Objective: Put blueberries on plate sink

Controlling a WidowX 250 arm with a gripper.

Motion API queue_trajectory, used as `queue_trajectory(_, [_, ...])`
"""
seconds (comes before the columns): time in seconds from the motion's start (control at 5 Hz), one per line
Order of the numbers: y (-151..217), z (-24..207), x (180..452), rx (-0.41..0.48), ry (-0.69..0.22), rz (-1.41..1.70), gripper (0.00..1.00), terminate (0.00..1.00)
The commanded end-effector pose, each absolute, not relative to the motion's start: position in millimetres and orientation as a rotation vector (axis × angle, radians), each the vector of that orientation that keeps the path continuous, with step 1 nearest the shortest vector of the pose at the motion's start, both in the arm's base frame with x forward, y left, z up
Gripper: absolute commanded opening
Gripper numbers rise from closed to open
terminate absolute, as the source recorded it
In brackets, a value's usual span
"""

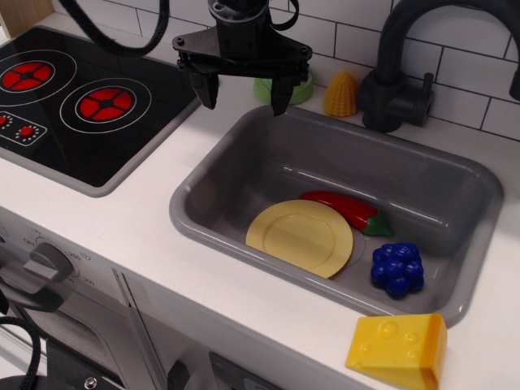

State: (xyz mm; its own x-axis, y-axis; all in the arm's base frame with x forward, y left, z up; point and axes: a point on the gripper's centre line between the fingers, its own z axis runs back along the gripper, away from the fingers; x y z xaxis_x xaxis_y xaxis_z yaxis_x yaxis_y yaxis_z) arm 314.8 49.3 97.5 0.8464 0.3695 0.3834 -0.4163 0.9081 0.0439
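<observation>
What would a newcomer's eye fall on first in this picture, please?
Probably the black hand, open above the back left corner of the grey sink. Then the basin's bright toys: yellow plate, red chili pepper behind it, blueberries to its right, apart from it.

**Arm high, tool open**

The black arm enters from the top edge and points steeply down. Its tool (pixel 244 96) hangs in the air with both fingers (pixel 206 88) spread wide apart. Nothing is between them, and they touch nothing.
</observation>
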Motion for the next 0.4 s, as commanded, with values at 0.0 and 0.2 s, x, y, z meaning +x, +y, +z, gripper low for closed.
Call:
queue_trajectory(0.0, [49.3, 97.5, 314.8, 0.127, -0.378, 0.416, 1.00, 0.00])
queue_trajectory(0.2, [18.5, 89.1, 306.6, 0.103, -0.325, 0.377, 1.00, 0.00])
